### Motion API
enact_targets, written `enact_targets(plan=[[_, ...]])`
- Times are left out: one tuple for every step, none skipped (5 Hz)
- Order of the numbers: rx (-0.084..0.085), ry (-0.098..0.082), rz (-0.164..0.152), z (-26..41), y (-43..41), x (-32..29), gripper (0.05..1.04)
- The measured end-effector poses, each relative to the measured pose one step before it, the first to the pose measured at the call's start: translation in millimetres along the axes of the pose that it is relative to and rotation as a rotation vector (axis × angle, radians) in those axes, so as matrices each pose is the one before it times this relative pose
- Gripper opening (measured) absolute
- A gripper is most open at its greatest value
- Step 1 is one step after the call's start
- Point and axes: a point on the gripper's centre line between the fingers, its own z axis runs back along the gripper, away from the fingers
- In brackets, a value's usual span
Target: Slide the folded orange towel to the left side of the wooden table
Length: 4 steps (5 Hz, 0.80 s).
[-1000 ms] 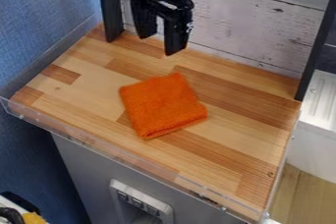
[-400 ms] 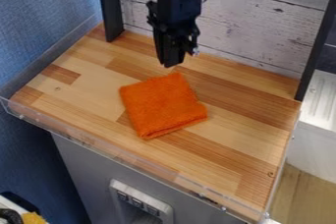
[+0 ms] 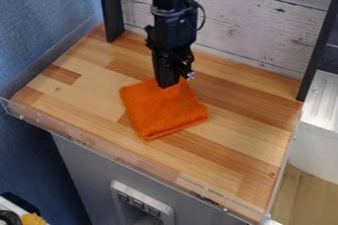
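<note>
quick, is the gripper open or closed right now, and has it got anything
Gripper: at the far corner of the folded orange cloth; closed, but whether it is gripping the cloth can't be told.

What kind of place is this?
Probably a robot test or practice area: a black robot arm hangs over a wooden worktop, which has a clear rim in front and a whitewashed plank panel behind.
</note>
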Motion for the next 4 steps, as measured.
enact_targets(plan=[[-0.0067, 0.0154, 0.0024, -13.5, 3.04, -6.38, 0.062], [0.0036, 0.004, 0.008, -12.86, 2.54, -5.01, 0.062], [0.0159, -0.006, 0.0034, -6.13, 1.04, -1.41, 0.059], [0.0166, -0.0021, 0.0136, -4.7, 0.49, -2.97, 0.059]])
